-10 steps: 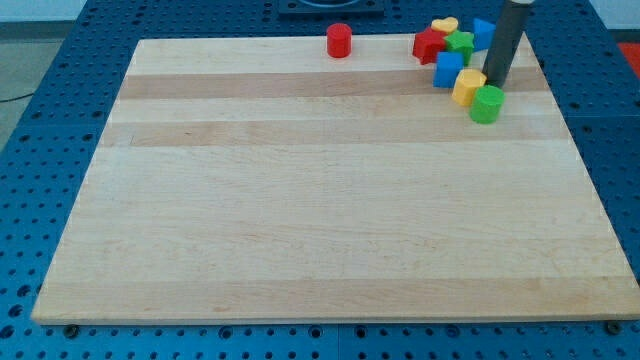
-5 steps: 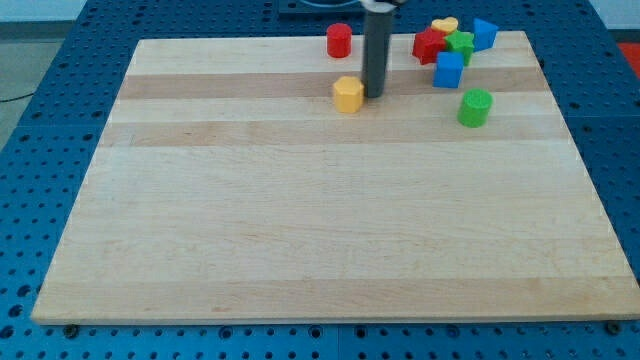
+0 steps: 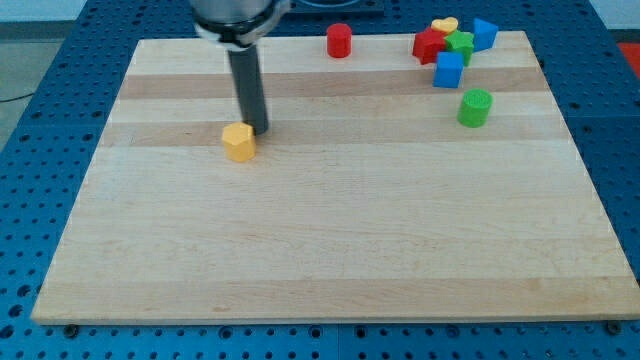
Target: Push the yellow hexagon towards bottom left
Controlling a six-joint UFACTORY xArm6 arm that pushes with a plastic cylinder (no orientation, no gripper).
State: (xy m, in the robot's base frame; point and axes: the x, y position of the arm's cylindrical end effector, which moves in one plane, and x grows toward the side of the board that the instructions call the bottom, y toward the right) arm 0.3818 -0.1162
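The yellow hexagon (image 3: 239, 142) lies on the wooden board (image 3: 330, 240), left of the middle in the upper half. My tip (image 3: 258, 131) is at the hexagon's upper right side, touching it or nearly so. The dark rod rises from there towards the view's top.
A red cylinder (image 3: 339, 40) stands near the top edge. At the top right is a cluster: a red block (image 3: 429, 45), a green block (image 3: 460, 43), a yellow heart (image 3: 445, 24), a blue block (image 3: 484, 33) and a blue cube (image 3: 449, 70). A green cylinder (image 3: 475, 107) stands below them.
The yellow hexagon has slid from the right-hand cluster leftward and downward across the board, with my tip behind it. The green cylinder shifted slightly early on; the other blocks stayed.
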